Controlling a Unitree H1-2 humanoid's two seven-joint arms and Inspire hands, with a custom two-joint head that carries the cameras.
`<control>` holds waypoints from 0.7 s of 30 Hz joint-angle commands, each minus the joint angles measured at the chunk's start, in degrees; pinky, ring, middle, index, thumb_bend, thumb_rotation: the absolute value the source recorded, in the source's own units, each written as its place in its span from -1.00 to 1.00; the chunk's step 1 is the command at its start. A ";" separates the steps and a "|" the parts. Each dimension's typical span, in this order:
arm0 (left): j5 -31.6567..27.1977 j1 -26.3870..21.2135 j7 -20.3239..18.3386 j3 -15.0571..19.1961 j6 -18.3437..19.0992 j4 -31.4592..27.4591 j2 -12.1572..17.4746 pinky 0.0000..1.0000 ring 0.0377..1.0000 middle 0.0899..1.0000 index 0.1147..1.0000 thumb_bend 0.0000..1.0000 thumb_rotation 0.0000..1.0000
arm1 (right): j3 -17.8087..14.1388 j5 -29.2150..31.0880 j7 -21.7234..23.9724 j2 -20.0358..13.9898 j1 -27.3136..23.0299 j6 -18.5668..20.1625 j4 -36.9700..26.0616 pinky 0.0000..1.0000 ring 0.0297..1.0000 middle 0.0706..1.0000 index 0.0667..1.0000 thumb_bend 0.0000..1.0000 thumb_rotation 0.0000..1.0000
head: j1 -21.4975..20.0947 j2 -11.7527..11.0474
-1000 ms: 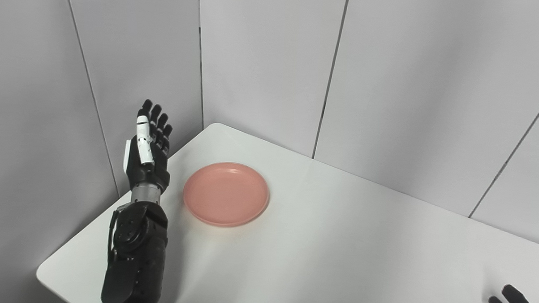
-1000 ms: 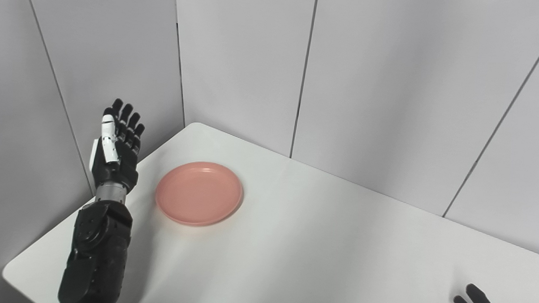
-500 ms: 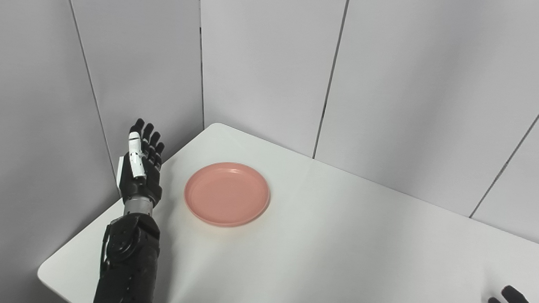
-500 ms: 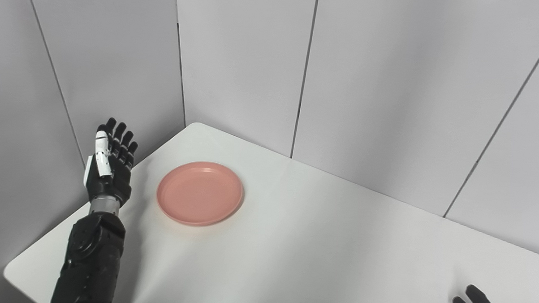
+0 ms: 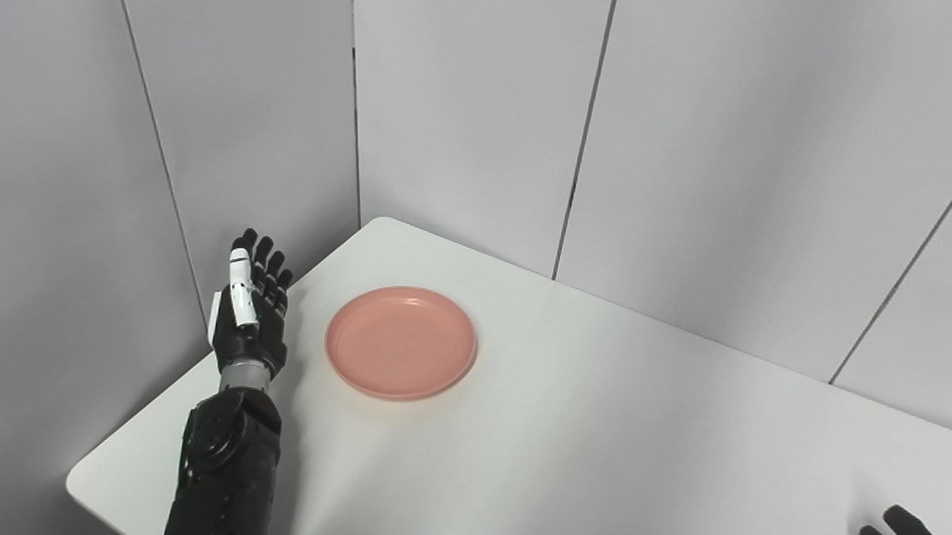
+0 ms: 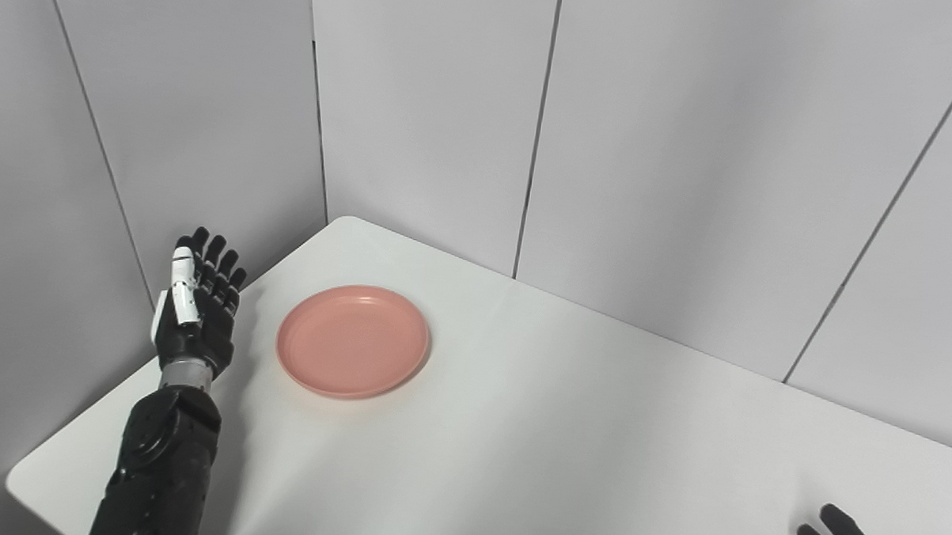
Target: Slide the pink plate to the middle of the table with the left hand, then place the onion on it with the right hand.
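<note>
1. A white desk [image 5: 597,430] with rounded corners is shown, set into a corner formed by grey wall panels.
2. The desk surface is seen as smooth, plain and lightly glossy.
3. One pink plate [image 5: 400,342] is carried directly on the desk, placed towards the far left corner and lying flat.
4. The plate is round and shallow with a raised rim; nothing is seen inside it.
5. A soft shadow is cast on the desk along the near edge of the plate.
6. The plate is set well apart from the near right part of the desk.
</note>
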 commanded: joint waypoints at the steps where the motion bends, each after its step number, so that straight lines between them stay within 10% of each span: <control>1: -0.25 -0.65 -1.72 -0.47 -0.86 -0.64 1.92 1.00 1.00 1.00 0.97 -0.19 1.00 | 0.11 -0.51 -0.10 -0.27 0.84 1.87 -0.49 -1.00 0.54 0.64 0.45 0.17 0.46 | 0.08 -0.03; 21: -1.12 -1.72 -3.39 -3.00 2.77 2.28 3.26 1.00 1.00 1.00 0.98 -0.21 1.00 | -0.06 -0.48 0.12 -0.22 0.97 2.89 -1.15 -1.00 0.44 0.58 0.39 0.22 0.48 | -0.32 0.95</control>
